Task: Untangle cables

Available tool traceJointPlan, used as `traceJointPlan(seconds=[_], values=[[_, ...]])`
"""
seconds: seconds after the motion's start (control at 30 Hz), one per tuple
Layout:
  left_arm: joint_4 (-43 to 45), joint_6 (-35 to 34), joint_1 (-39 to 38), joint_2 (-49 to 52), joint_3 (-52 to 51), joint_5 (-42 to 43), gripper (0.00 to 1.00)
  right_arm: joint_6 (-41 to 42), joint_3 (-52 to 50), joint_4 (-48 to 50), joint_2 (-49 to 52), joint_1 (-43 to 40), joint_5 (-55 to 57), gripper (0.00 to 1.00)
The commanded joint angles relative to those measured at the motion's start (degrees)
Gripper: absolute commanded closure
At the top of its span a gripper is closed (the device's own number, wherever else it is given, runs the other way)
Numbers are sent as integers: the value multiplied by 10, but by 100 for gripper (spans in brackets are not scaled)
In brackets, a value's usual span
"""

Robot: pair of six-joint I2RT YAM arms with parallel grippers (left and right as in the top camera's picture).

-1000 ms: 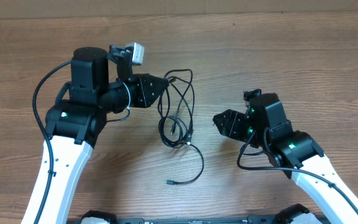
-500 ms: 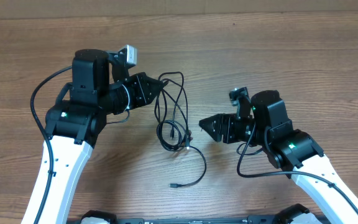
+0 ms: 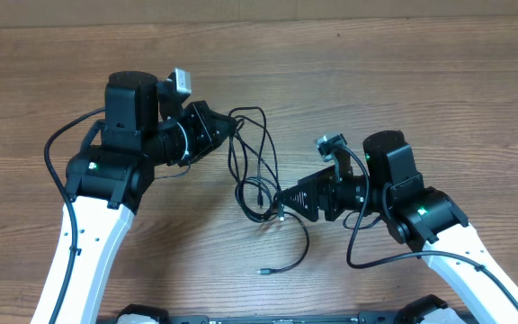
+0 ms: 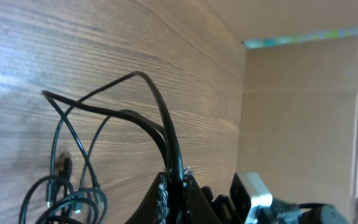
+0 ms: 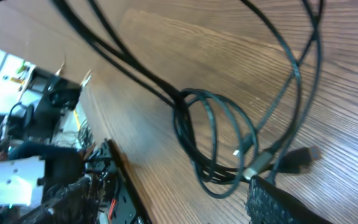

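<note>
The cables (image 3: 257,171) are thin black cords tangled in loops at the table's middle, with one tail curving down to a small plug (image 3: 263,270). My left gripper (image 3: 233,126) is shut on a strand at the tangle's upper left. In the left wrist view the fingertips (image 4: 164,186) pinch that cable (image 4: 166,127), which arches up and away. My right gripper (image 3: 282,205) stands open with its tips at the tangle's lower right. In the right wrist view both fingers show, one touching a metal-tipped plug (image 5: 257,167) beside the coiled loops (image 5: 210,137).
The wooden table (image 3: 421,81) ends at a cardboard wall (image 3: 241,9) along the back, also seen as the cardboard wall (image 4: 303,112) in the left wrist view. Black arm mounts (image 3: 142,315) sit at the front edge. Each arm carries its own thicker black wire (image 3: 57,144).
My right gripper has moved left up to the tangle and its jaws have widened. The left gripper has drawn its strand slightly left. The loose tail plug has slid right and down.
</note>
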Motion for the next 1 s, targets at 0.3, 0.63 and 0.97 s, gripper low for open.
traceJointPlan(seconds=[0.3, 0.63, 0.97], values=[[45, -109, 2, -4, 13, 48, 96, -50, 11, -1, 1, 3, -89, 24], [63, -124, 2, -4, 13, 76, 96, -85, 11, 3, 2, 35, -110, 20], [80, -139, 1, -4, 13, 150, 96, -93, 11, 4, 21, 93, 25, 24]])
